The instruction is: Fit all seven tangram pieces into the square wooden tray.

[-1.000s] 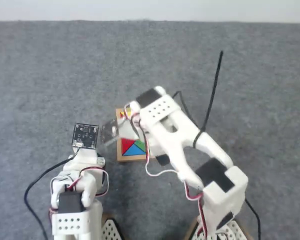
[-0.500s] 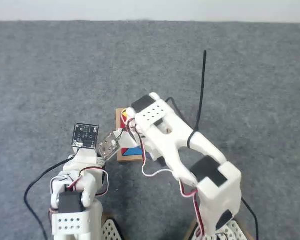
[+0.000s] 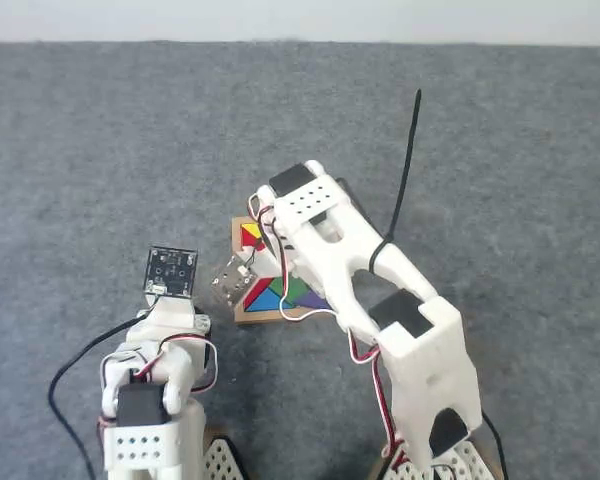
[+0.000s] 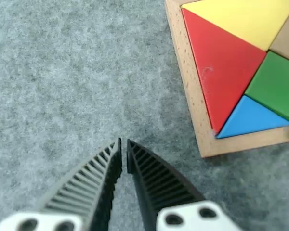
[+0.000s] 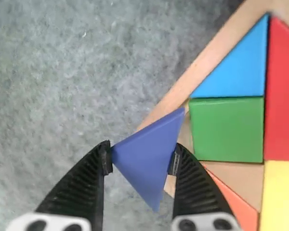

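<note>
One dark blue triangular wooden piece [image 5: 145, 161] is clamped in the right hand [image 5: 140, 156] and held over the rim of the square wooden tray [image 5: 207, 62], beside the green square piece [image 5: 226, 127], seemingly to be lowered into the bare gap there. The left hand [image 4: 124, 144], fingers almost together on nothing, is poised over the grey tabletop [image 4: 62, 72] beside the tray, apparently out of the way.

Tray [image 3: 242, 316] sat mid-table [image 3: 100, 130], toward the near side. Left gripper [image 4: 124, 144] was over bare table, just left of the tray's near-left corner. Right gripper [image 5: 140, 156] was at the tray's near rim, with the held triangle [image 5: 147, 161] between its fingers, overlapping that rim.

In the tray:
- small triangle [image 5: 241, 72] against the near rim by the near-left corner
- square piece [image 5: 226, 127] just right of it, beside the held triangle
- large triangle [image 4: 226, 72] along the left rim, touching both
</note>
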